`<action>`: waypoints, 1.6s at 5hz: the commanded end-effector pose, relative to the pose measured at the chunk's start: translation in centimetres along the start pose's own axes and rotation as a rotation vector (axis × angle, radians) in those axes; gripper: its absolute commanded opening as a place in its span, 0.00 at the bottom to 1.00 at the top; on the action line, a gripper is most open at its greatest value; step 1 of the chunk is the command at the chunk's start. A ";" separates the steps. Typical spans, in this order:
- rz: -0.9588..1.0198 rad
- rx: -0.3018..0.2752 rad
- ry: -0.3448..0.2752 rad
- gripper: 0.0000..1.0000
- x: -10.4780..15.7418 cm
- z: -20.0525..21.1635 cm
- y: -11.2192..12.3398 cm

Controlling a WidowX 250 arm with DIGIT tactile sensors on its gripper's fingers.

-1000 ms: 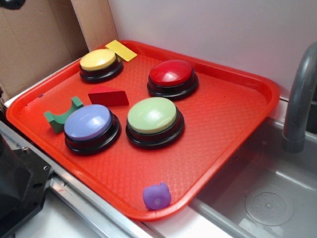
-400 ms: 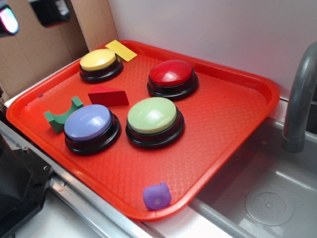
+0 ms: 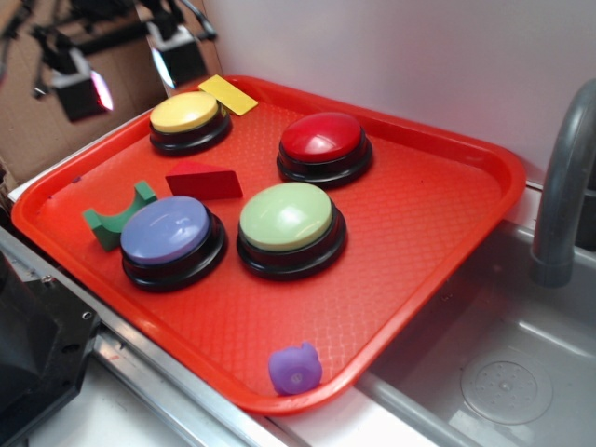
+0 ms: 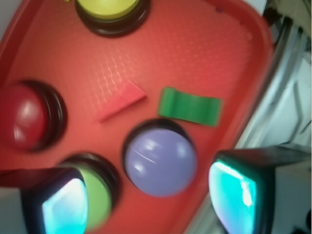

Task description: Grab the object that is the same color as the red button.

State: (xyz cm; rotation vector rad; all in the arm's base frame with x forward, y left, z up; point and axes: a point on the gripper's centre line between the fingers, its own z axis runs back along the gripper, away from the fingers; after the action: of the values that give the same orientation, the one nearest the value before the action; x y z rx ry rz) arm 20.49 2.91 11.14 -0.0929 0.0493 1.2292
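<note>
Lying below tool [image 3: 126,70]: wedge [image 3: 203,181], untouched.

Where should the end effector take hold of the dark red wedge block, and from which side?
Probably from above, closing across the two long flat faces of the dark red wedge block near its thicker end. It lies apart from the blue-purple button and green arch block, leaving room. The end effector is open.

On the tray [image 3: 447,223], the wedge block [image 3: 203,181] is set between four buttons, with the arch block [image 3: 114,221] just left of the nearest one [image 3: 172,240].
</note>
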 end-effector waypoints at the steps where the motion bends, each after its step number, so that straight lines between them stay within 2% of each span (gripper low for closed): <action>1: 0.292 -0.006 -0.032 1.00 3.4 -4.1 -0.7; 3: 0.481 -0.002 -0.020 1.00 4.6 -7.0 -0.7; 4: 0.515 0.013 0.033 1.00 4.5 -7.9 -0.9; 6: 0.478 -0.008 0.040 1.00 4.7 -8.6 -0.9; 7: 0.414 -0.011 0.005 0.09 4.9 -8.4 -1.3; 8: 0.331 -0.027 -0.022 0.00 5.0 -7.6 -1.5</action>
State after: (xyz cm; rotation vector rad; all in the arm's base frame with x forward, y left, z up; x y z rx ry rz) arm 23.81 5.74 1.94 -0.0640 0.0913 1.5703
